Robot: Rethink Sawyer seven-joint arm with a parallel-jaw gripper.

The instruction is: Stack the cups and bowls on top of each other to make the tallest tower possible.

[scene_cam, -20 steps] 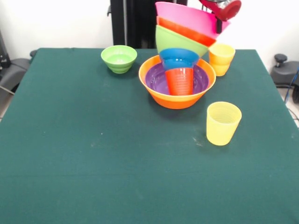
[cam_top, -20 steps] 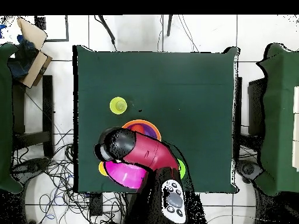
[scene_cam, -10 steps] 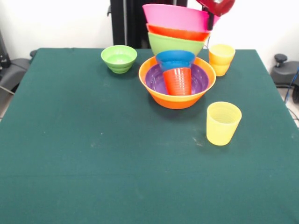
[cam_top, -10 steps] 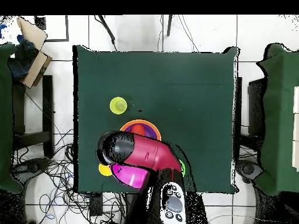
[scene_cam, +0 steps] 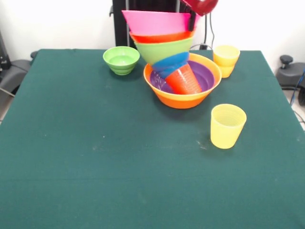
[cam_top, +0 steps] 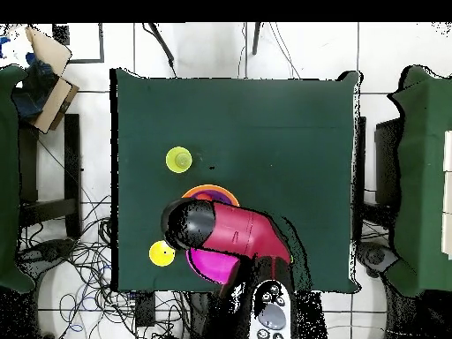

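The dark green worktop [scene_cam: 95, 157] fills the scene, white wall behind and cables on tiled floor [cam_top: 309, 53] around. The tower [scene_cam: 167, 62] leans toward eleven o'clock in the large orange bowl [scene_cam: 183, 99]. The tool [scene_cam: 192, 21] touches the pink rim; its grip cannot be told.

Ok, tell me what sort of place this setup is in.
Most likely a robotics lab or test room, not a home. A table covered in green cloth stands on a white tiled floor, loose cables trail beside it, and a red robot arm reaches over plastic bowls.
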